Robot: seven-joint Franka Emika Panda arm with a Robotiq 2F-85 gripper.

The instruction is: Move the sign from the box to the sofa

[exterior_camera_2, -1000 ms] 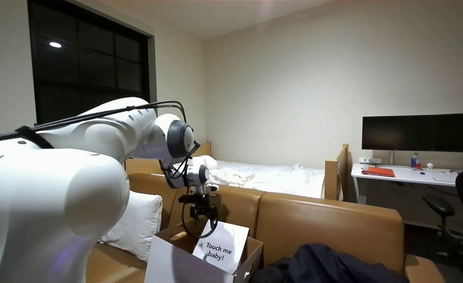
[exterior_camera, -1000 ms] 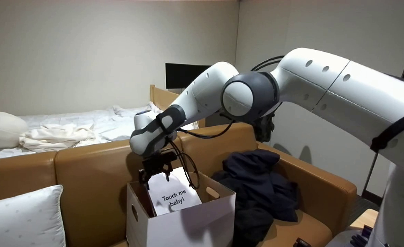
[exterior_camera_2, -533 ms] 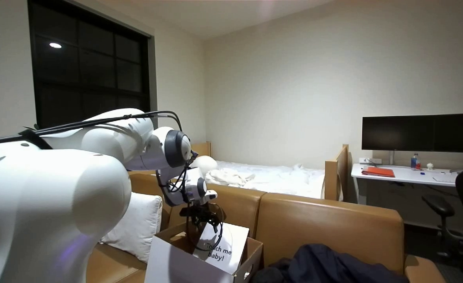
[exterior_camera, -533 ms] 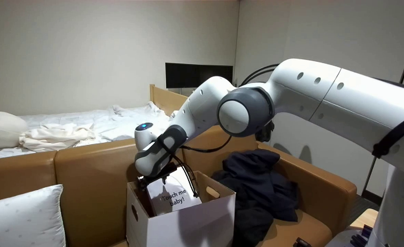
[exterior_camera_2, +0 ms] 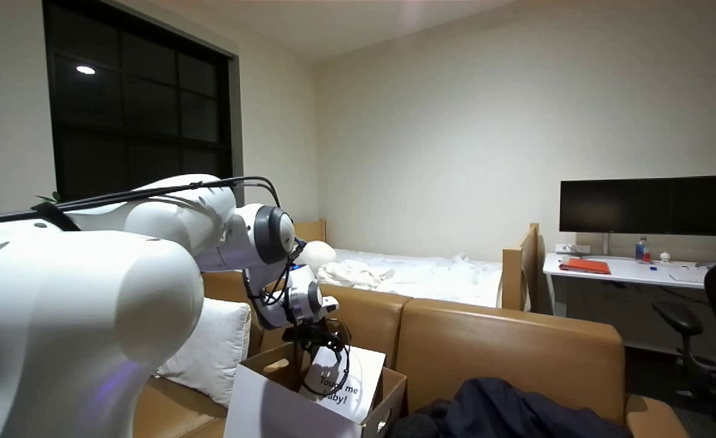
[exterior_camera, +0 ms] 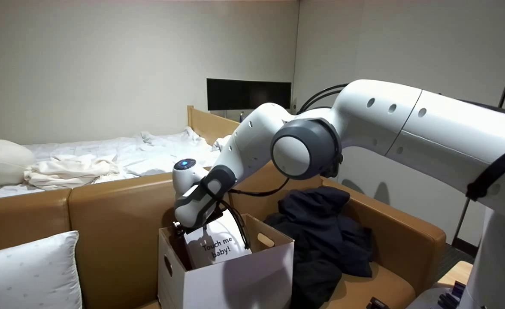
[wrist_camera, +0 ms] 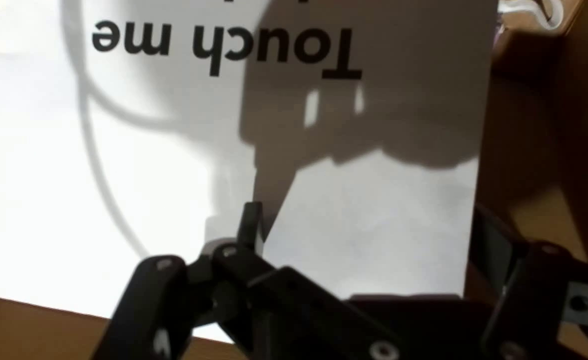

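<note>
The sign, a white card with dark text, leans tilted inside the box in both exterior views [exterior_camera: 213,253] [exterior_camera_2: 362,371]. It fills much of the wrist view [wrist_camera: 39,175]. The box [exterior_camera: 256,283] stands on the sofa [exterior_camera: 119,219]; both also show in an exterior view, the box [exterior_camera_2: 272,407] and the sofa [exterior_camera_2: 503,347]. My gripper [wrist_camera: 370,222] is open at the sign's upper part. One finger is over the printed face, the other just beyond the card's side edge. Whether either touches is unclear. The gripper is partly hidden in an exterior view [exterior_camera: 192,228] and dark in an exterior view [exterior_camera_2: 328,347].
A white pillow [exterior_camera: 33,274] leans on the sofa beside the box. Dark clothing [exterior_camera: 321,231] lies on its other side. Box walls surround the sign's lower part. A bed [exterior_camera: 149,150] stands behind the sofa, and a desk [exterior_camera_2: 631,267] is farther back.
The arm has come down and the wrist has tilted, bringing the gripper from above the sign to its upper edge. The sign and box have not visibly moved.
</note>
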